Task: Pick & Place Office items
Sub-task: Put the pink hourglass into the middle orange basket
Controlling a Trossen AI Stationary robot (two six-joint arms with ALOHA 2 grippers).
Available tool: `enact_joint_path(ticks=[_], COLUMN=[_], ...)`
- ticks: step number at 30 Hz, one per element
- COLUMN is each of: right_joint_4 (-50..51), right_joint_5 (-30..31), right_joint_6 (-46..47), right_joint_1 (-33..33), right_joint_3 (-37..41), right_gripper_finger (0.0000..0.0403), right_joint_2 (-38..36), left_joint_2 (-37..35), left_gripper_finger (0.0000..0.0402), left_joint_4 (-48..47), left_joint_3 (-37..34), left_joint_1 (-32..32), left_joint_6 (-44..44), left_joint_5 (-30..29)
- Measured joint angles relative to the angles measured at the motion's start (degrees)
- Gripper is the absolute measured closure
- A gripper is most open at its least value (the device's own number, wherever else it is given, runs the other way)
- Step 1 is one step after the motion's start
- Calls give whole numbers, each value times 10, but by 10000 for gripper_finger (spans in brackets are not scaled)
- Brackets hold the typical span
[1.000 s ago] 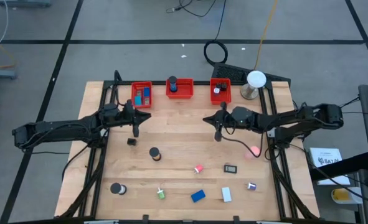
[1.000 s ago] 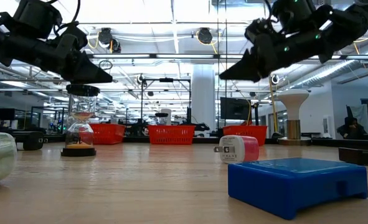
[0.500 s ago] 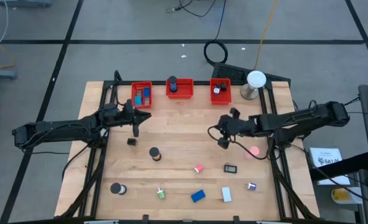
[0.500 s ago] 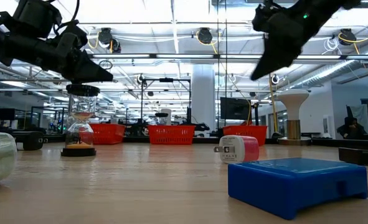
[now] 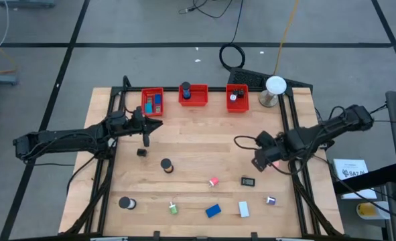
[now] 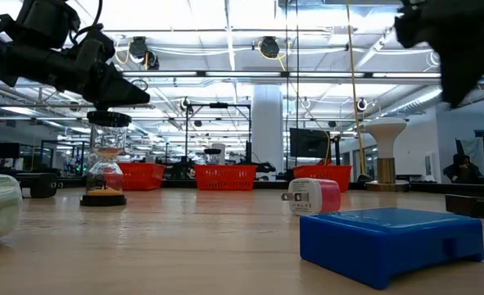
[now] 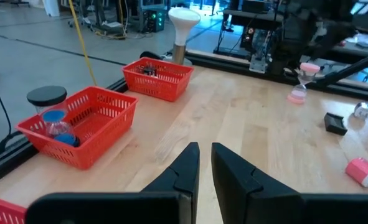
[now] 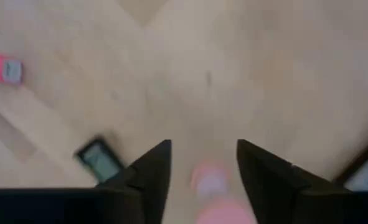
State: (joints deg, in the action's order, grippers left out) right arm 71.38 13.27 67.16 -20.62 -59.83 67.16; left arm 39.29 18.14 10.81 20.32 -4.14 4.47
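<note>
Right gripper [image 5: 259, 163] over the right side of the tabletop [image 5: 198, 134], near its right edge. Fingers [image 8: 151, 167] spread apart, nothing between them; in the right wrist view a pink hourglass [image 8: 210, 182] sits in the gap below, not gripped. From above the hourglass [image 5: 273, 163] stands just beside the gripper.

Left gripper [image 5: 146, 140] hangs over the left half of the table, short of the far edge. Fingers [image 7: 185, 168] nearly together with a thin slit showing, nothing held.

Surface: light wood planks. Loose office items toward the near edge: black roll [image 5: 126, 203] at the near left, green bit [image 5: 173, 209], blue block [image 5: 213, 211], white piece [image 5: 244, 210], a small item [image 5: 270, 199] at the near right that I cannot identify. Further in: pink charger plug [image 5: 214, 181], small black display [image 5: 248, 181], black-capped hourglass [image 5: 165, 165], small black piece [image 5: 141, 152] close to the left gripper.

Room: grey floor with dark lines, cables beyond the far edge; the low view shows a large workshop with ceiling lights.

Containers: three red bins along the far edge. Left bin [image 5: 152, 102] holds blue items; middle bin [image 5: 193, 95] holds a dark-topped object; right bin [image 5: 237, 98] holds small dark and white bits. White dome lamp [image 5: 275, 90] at the far right corner.
</note>
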Motion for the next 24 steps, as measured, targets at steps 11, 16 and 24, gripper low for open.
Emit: enact_joint_path(ticks=[11,16,24], right_joint_4=[67,82,-1], right_joint_5=[-75,-73,-74], right_joint_6=[182,219,222], right_joint_1=[-56,-74,-89], right_joint_3=[20,28,102], right_gripper_finger=[93,83,101], right_joint_2=[0,2,3], left_joint_2=[0,0,0], left_gripper_finger=[355,355,355], left_joint_4=[2,2,1], left_joint_3=[0,0,0], left_joint_1=[0,0,0], left_joint_6=[-33,-35,-35], left_joint_5=[0,0,1])
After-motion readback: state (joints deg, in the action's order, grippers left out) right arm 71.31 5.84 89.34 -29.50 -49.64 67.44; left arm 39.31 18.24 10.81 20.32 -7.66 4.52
